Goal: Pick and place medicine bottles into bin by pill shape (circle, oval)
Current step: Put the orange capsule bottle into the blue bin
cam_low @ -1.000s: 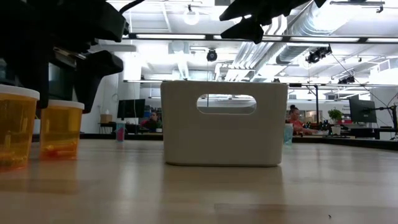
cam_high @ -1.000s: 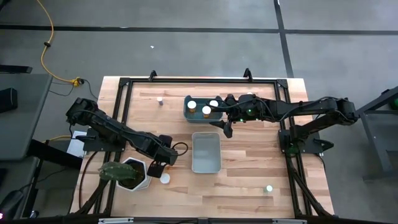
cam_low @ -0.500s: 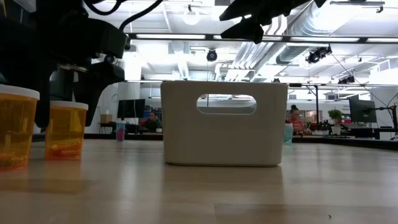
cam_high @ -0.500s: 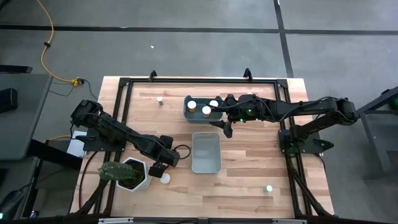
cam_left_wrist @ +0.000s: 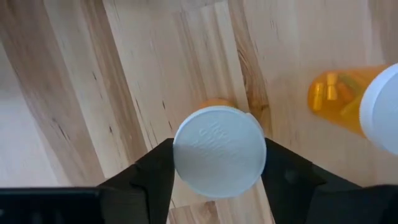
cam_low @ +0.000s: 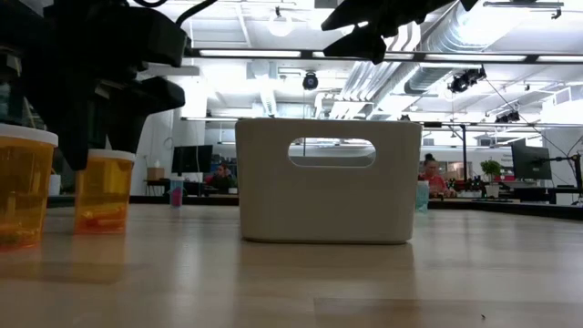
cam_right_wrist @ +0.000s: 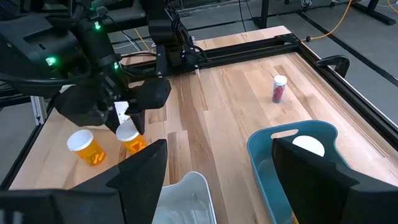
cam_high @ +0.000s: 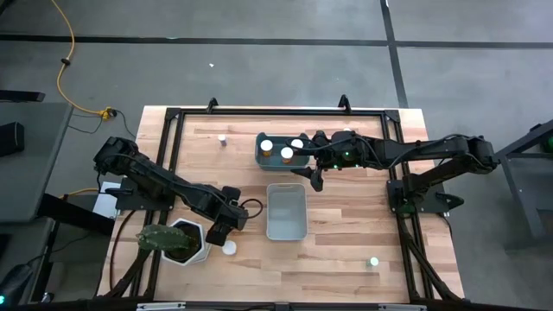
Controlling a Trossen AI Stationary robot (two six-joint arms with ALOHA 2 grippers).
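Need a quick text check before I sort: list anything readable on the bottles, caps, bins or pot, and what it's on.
No text reads clearly in any view.
White cap between the left gripper fingers: raised embossed lettering, too blurred to read.
Amber bottles on the table: no label visible.
White bin and blue bin: plain, no markings.
Small bottle far off: too small to tell.
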